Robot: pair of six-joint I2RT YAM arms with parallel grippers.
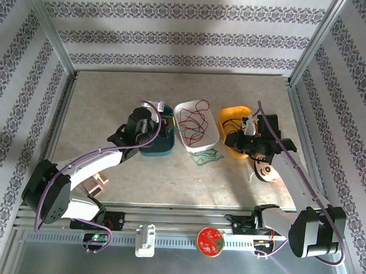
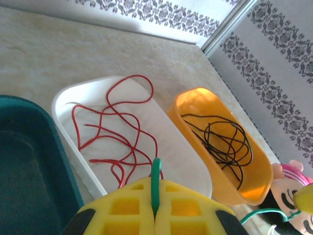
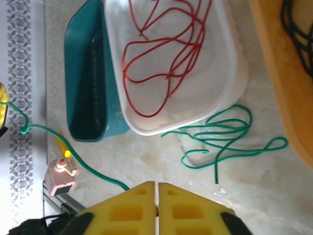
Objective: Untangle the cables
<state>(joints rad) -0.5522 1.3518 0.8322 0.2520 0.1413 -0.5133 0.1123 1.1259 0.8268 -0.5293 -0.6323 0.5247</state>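
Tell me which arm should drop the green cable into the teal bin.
Left. The left gripper is shut on the green cable right at the teal bin. The right gripper hangs farther off, near the orange bin.

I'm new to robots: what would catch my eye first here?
Three plastic tubs line up on the beige table: a teal tub, a white tub holding tangled thin red wire, and an orange tub holding thin black wire. A loose green wire lies in front of the white tub, and the left claw pinches a green strand.
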